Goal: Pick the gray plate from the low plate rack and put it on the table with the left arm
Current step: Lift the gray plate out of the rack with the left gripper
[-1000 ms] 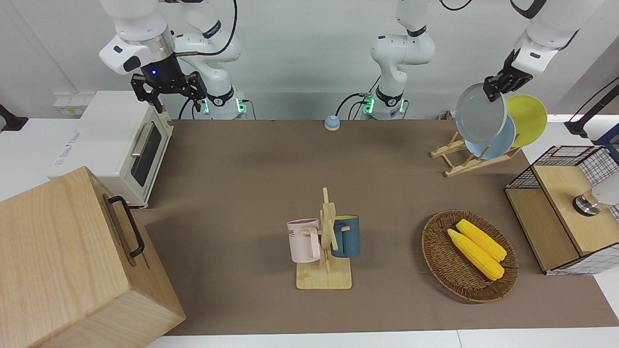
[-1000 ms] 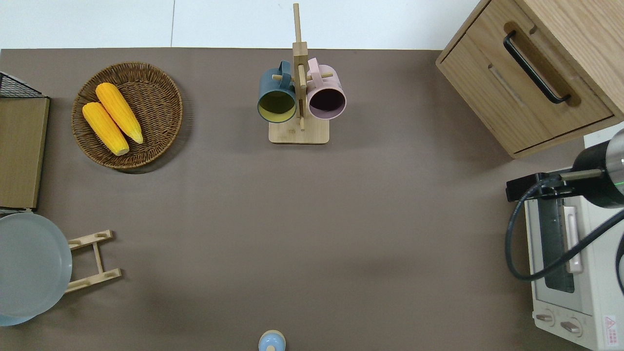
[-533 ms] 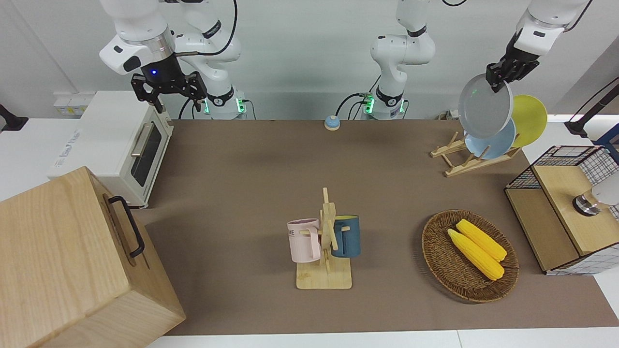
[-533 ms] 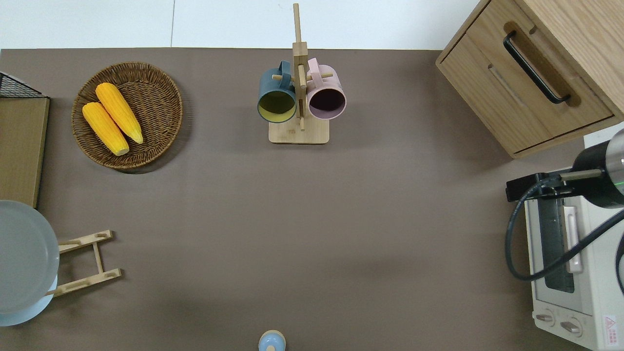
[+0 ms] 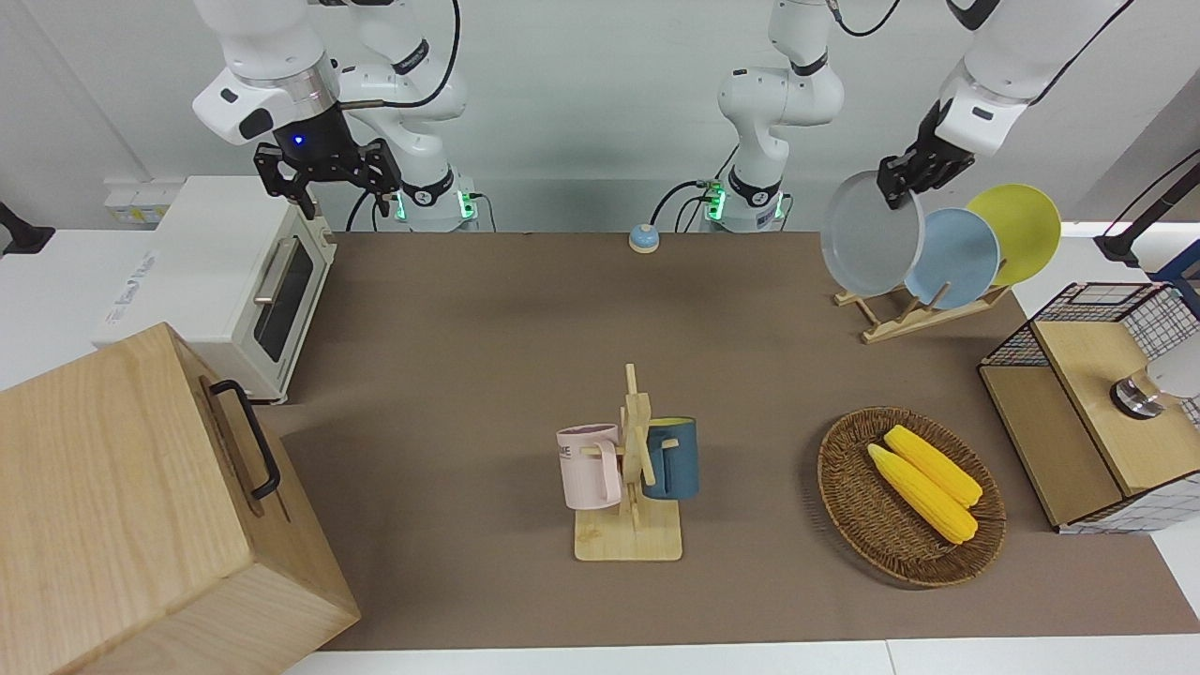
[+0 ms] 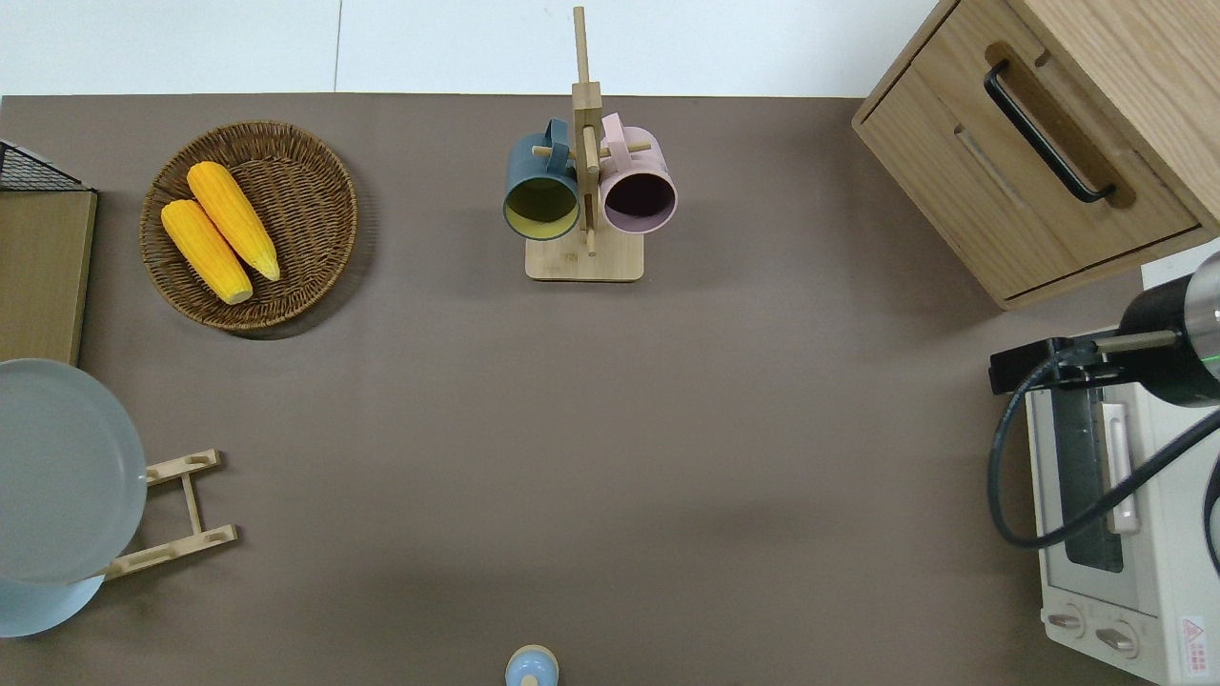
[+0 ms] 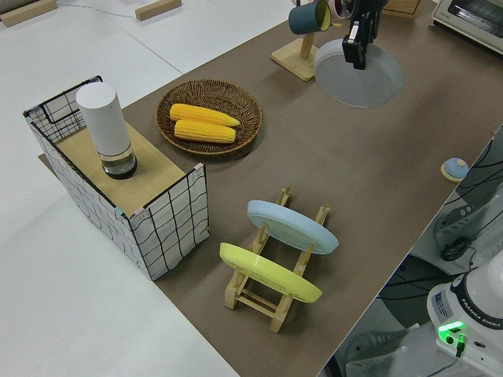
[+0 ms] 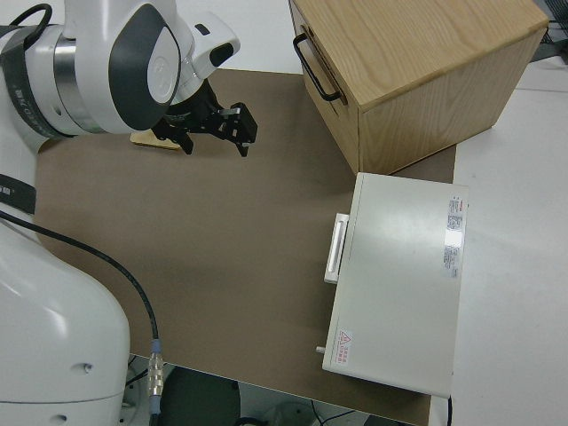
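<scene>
the right arm is parked; its gripper (image 5: 323,178) shows its fingers spread apart with nothing between them.

along the table (image 5: 487,319) edge nearest the robots sits a small blue bell (image 5: 643,238), about midway along that edge. toward the left arm's end stands the low plate rack (image 5: 914,309), close to the same edge. a light-blue plate (image 5: 961,262) and a yellow plate (image 5: 1022,230) lean in its slots, the yellow one closer to the end of the table.

the left gripper (image 5: 907,173) is clamped on the upper rim of the gray plate (image 5: 867,248). the plate hangs in the air, tilted, clear of the rack and touching neither of the other plates. in the overhead view it lies over the rack's free end and the table next to it, at the left arm's end.

farther out, a wicker basket (image 5: 858,506) with two corn cobs (image 5: 928,483) sits near the far edge. a wire-sided box (image 5: 1078,412) stands at the end edge beside it. a mug tree (image 5: 630,487) with a pink mug (image 5: 589,466) and a dark-blue mug (image 5: 673,457) stands mid-table near the far edge.

at the right arm's end are a toaster oven (image 5: 225,281) and, at the far corner, a wooden cabinet (image 5: 141,506).
</scene>
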{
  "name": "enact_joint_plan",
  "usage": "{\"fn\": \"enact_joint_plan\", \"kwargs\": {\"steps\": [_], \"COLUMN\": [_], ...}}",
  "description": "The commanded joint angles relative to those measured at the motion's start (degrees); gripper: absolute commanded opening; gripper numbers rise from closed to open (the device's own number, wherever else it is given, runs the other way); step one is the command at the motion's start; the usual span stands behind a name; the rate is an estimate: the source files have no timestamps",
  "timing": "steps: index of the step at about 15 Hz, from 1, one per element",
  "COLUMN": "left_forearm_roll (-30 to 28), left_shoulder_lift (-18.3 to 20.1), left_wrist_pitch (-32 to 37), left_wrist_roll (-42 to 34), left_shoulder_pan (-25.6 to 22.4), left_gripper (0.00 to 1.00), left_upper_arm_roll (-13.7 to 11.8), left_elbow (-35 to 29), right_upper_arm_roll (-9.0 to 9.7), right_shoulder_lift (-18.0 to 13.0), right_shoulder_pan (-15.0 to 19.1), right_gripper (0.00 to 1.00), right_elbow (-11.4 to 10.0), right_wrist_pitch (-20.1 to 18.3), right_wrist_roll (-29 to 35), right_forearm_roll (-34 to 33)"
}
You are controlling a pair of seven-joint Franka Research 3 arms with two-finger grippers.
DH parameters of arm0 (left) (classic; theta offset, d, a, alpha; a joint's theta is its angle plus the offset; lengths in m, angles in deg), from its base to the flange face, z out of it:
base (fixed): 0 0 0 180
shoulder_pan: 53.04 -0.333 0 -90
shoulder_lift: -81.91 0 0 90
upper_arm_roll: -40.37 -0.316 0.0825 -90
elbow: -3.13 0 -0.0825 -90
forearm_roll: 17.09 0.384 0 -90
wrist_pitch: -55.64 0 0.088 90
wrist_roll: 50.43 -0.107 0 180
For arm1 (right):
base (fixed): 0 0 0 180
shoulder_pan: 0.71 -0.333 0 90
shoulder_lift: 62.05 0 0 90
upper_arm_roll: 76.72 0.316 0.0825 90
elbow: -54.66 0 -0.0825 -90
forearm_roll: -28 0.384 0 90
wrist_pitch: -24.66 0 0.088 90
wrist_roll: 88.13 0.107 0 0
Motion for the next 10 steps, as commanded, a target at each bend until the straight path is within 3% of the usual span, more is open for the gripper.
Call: {"fn": "enact_joint_plan", "kwargs": {"steps": [1,5,10], "left_forearm_roll": [-2.35,-4.36,-5.25], "left_shoulder_lift": [-0.27,-0.8,-0.98], "left_wrist_pitch": [0.17,-2.72,-9.13], "left_wrist_roll": [-1.52,-2.94,-3.02], "left_shoulder_pan": [2.33,3.74,4.36], "left_gripper": [0.0,0.0,0.0], "left_upper_arm_roll": [-0.6,-0.6,1.94], "left_elbow": [-3.99,-9.69,-16.55], "right_upper_arm_roll": [1.03,1.03,1.03], "right_shoulder_lift": [-0.12,-0.12,-0.12], "right_shoulder_pan": [1.43,1.43,1.43], "right_gripper": [0.99,0.99,0.987], "right_elbow": [0.42,0.42,0.42], "right_wrist_pitch": [-0.88,-0.88,-0.88], "right_wrist_roll": [0.53,0.53,0.53], "right_forearm_roll": [1.09,1.09,1.09]}}
